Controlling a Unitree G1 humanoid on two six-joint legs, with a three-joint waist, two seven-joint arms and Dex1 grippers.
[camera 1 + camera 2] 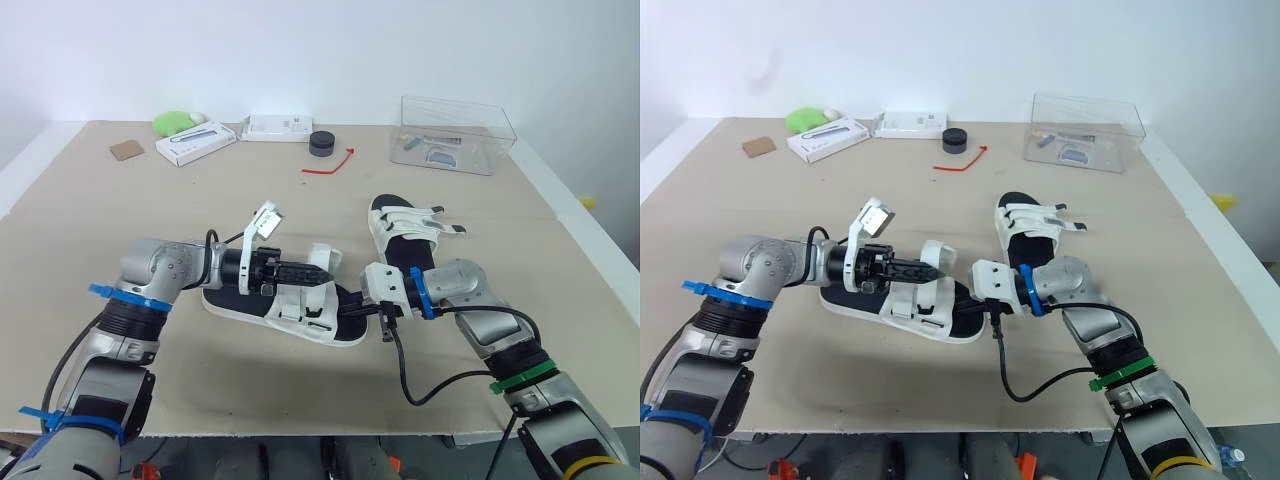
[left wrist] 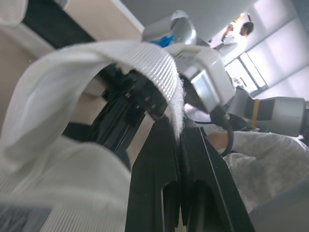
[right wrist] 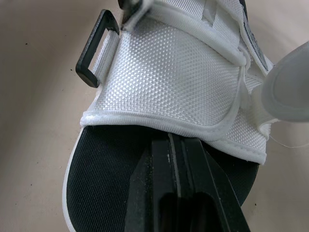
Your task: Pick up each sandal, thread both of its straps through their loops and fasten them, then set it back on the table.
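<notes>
Strap (image 2: 120,58) of the near sandal (image 1: 298,306) sits pinched in the left gripper (image 2: 179,126). Right gripper (image 3: 175,144), closed, rests on its toe.

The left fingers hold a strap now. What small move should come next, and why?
Probably carry the end of the strap toward the black loop on the side of the sandal. The left gripper pinches the strap, raised over the sandal, and nothing passes through the loop, so threading looks like the next step.
</notes>
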